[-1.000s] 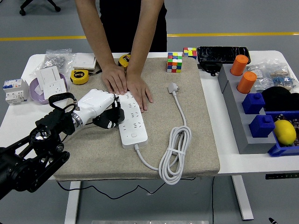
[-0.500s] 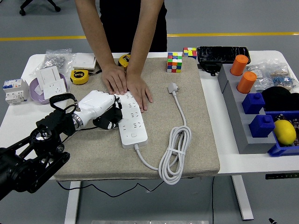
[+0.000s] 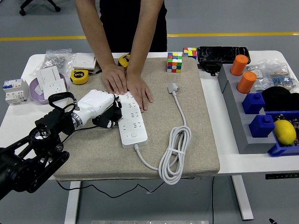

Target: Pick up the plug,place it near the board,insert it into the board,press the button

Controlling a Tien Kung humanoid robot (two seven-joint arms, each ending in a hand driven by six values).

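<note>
white surface (image 3: 219, 116) on a grey floor (image 3: 233, 18) crossed by one yellow line (image 3: 224, 34); a beige mat (image 3: 187, 154) covers the middle of the surface

task items: one white board (image 3: 131, 122), a power strip, lies lengthwise on the mat; its one cable (image 3: 175, 154) runs from the near end, forms a coil toward the mat's front edge, then leads up to one white plug (image 3: 173, 87) lying free on the mat, right of the board and well apart from it

left hand (image 3: 99, 109), white with dark fingertips, comes in from the lower left on a black arm (image 3: 28, 158); its fingers are curled in against the board's left edge, gripping nothing visible

at the far side a person's two hands (image 3: 127, 83) lie flat, palms down, side by side on the mat, the one nearer the plug overlapping the board's far end

counted around the mat: two yellow tape measures (image 3: 79, 76), two colour cubes (image 3: 174, 62), one black case (image 3: 222, 53), one purple bowl (image 3: 35, 88) holding white wall sockets, one breaker unit (image 3: 15, 90), clear bags of small parts (image 3: 58, 58)

right side: one grey rack (image 3: 243, 126) carrying two orange cylinders (image 3: 239, 65) and two blue blocks (image 3: 253, 103); one yellow lemon (image 3: 285, 131) in a blue bin beside it
</note>
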